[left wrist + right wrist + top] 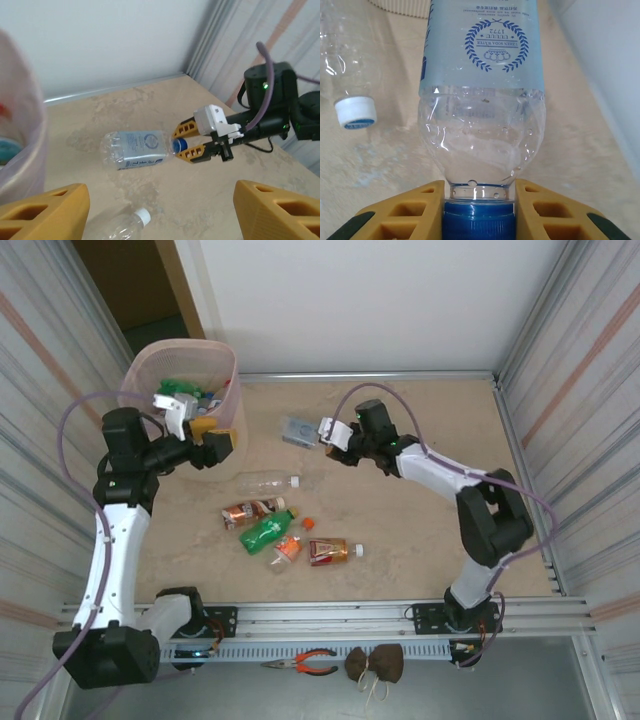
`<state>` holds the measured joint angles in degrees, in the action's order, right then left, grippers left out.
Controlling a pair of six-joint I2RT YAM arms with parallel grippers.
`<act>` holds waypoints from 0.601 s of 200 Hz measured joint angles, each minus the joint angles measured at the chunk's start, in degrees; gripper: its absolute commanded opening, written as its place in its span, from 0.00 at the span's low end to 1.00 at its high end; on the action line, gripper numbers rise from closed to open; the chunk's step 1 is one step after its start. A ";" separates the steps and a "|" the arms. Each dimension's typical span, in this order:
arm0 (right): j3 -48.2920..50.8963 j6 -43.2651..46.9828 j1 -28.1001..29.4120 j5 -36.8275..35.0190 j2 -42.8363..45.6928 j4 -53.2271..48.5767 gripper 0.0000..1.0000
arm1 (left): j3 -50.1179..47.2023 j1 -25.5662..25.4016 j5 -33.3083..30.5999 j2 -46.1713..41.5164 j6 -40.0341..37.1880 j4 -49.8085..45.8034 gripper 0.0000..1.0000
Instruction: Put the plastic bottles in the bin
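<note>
Some green and white bottles [180, 390] lie inside the bin [150, 355]. Right of the bin, the right end effector [181, 145] grips a blue-labelled bottle [135, 150] by its cap, above the bench [420, 530]. The left end effector [212, 437] hangs open at the bin's wall. Five loose bottles [268, 532] remain nearer than the bin.

The white-and-black left arm [112, 540] is held upright from its base and bent forward at the elbow, with the wrist turned to the right. The left gripper [212, 437], fitted with yellow-orange latticed fingers [45, 212], is held wide apart, and nothing is gripped between the jaws. The white-and-black right arm [440, 472] is folded at the elbow and extended low toward the far middle. The right gripper [479, 215] is clamped on the blue-capped neck of a clear plastic bottle with a pale blue label [482, 100].
</note>
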<state>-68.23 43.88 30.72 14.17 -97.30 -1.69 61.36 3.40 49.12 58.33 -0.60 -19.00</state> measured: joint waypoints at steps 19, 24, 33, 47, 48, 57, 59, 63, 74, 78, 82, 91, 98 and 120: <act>2.05 6.40 0.37 -1.42 5.77 -0.42 0.06 | 3.80 -3.23 -1.09 0.26 -2.29 -4.11 0.77; 2.60 8.44 0.55 -1.92 7.23 -0.63 0.05 | 4.90 -4.33 -1.66 0.44 -2.89 -5.44 0.77; 3.54 11.80 1.11 -2.62 9.70 -1.25 0.04 | 7.06 -6.49 -2.54 1.01 -4.09 -7.82 0.78; 5.11 17.29 2.34 -3.63 13.20 -1.97 0.02 | 10.38 -10.05 -4.07 2.25 -5.79 -11.50 0.78; 5.22 17.62 2.43 -3.69 13.40 -2.03 0.02 | 10.78 -10.47 -4.26 2.45 -6.14 -11.96 0.78; 6.23 21.27 3.39 -4.28 15.47 -2.89 0.00 | 13.07 -13.00 -5.31 3.65 -7.28 -14.69 0.79; 6.38 21.59 3.54 -4.31 15.78 -3.02 0.00 | 13.62 -13.53 -5.55 3.93 -7.52 -15.30 0.79; 6.80 23.19 3.96 -4.55 16.65 -3.39 0.00 | 14.60 -14.58 -5.99 4.55 -8.15 -16.50 0.79; 7.74 26.80 5.14 -5.27 18.88 -4.66 0.00 | 17.57 -17.66 -7.41 6.54 -9.73 -20.11 0.80; 7.98 27.87 5.55 -5.42 19.54 -5.07 0.00 | 18.49 -18.58 -7.82 7.17 -10.14 -21.29 0.80; 8.24 29.18 6.03 -5.64 20.37 -5.60 0.00 | 19.56 -19.61 -8.33 8.00 -10.78 -22.60 0.80; 8.61 31.69 7.06 -6.19 21.99 -6.93 0.00 | 21.73 -21.66 -9.20 9.68 -11.89 -25.73 0.80; 8.81 33.44 8.02 -6.82 23.30 -7.87 0.00 | 23.28 -22.93 -9.77 10.91 -12.76 -27.91 0.81; 9.64 38.27 11.37 -8.02 27.85 -9.90 0.00 | 28.65 -26.62 -11.37 15.30 -15.47 -35.39 0.81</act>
<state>-58.59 82.15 42.09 6.15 -69.45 -11.60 90.02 -23.22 37.76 73.63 -16.08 -54.39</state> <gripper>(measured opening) 0.310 0.809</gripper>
